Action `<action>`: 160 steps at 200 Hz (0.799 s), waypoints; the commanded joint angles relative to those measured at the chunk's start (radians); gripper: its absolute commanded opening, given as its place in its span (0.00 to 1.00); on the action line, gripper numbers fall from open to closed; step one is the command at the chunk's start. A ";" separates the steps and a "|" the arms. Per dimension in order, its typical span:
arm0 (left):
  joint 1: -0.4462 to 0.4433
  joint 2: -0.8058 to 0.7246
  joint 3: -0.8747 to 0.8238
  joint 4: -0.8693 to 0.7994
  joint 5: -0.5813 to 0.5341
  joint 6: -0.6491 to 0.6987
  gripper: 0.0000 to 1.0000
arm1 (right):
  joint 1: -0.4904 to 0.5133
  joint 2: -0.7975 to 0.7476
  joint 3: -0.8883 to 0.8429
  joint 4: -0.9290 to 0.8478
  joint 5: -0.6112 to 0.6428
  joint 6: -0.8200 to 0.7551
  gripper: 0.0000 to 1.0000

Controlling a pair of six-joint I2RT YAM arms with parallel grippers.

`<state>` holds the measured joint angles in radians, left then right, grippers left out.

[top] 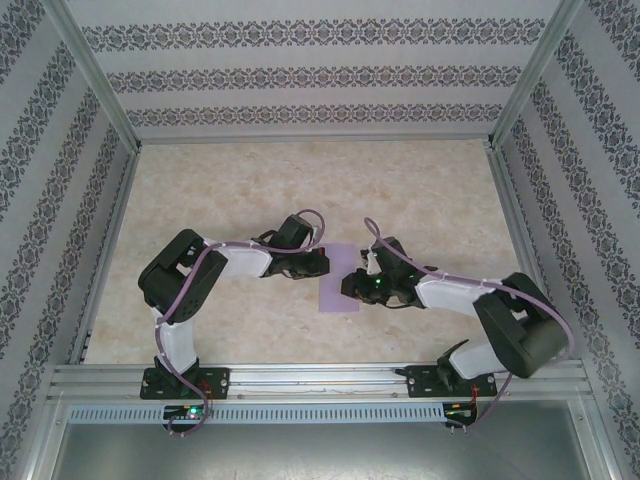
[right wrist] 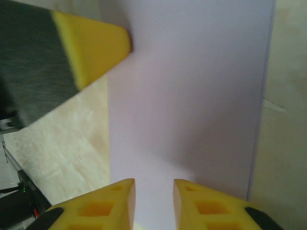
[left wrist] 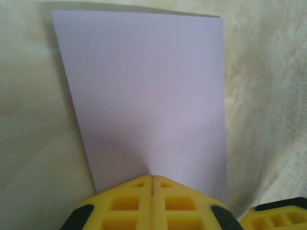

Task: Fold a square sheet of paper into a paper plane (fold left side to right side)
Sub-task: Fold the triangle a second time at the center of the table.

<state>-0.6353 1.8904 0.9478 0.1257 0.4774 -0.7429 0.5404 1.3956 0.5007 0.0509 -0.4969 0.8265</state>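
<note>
Patterned wallpaper walls (top: pixel 300 75), beige marbled tabletop (top: pixel 300 180).

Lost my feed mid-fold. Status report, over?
Left gripper shut, tips at the edge of the lavender paper sheet. Right gripper slightly open over it. Sheet lies flat, a narrow rectangle between them. No obstruction seen.

From above, the left pincer (top: pixel 320 266) and right pincer (top: pixel 348 287) cover parts of the side edges of the small sheet of paper (top: pixel 338 302). It is perhaps doubled, but too fine to tell. In the left wrist view the fingers (left wrist: pixel 129 201) hide the edge beneath them. In the right wrist view one end runs off the frame.
</note>
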 commanded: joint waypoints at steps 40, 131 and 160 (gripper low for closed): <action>-0.035 0.001 -0.065 -0.048 -0.047 -0.038 0.03 | -0.112 -0.165 -0.041 -0.263 -0.055 -0.089 0.44; -0.041 0.004 -0.072 -0.046 -0.057 -0.035 0.03 | -0.070 -0.087 -0.063 -0.150 -0.141 -0.041 0.42; -0.041 0.007 -0.066 -0.041 -0.053 -0.040 0.03 | -0.059 -0.062 -0.056 -0.140 -0.117 -0.031 0.43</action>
<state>-0.6491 1.8778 0.9176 0.1661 0.4541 -0.7692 0.4694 1.3163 0.4252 -0.1112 -0.6186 0.7822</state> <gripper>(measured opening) 0.043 0.424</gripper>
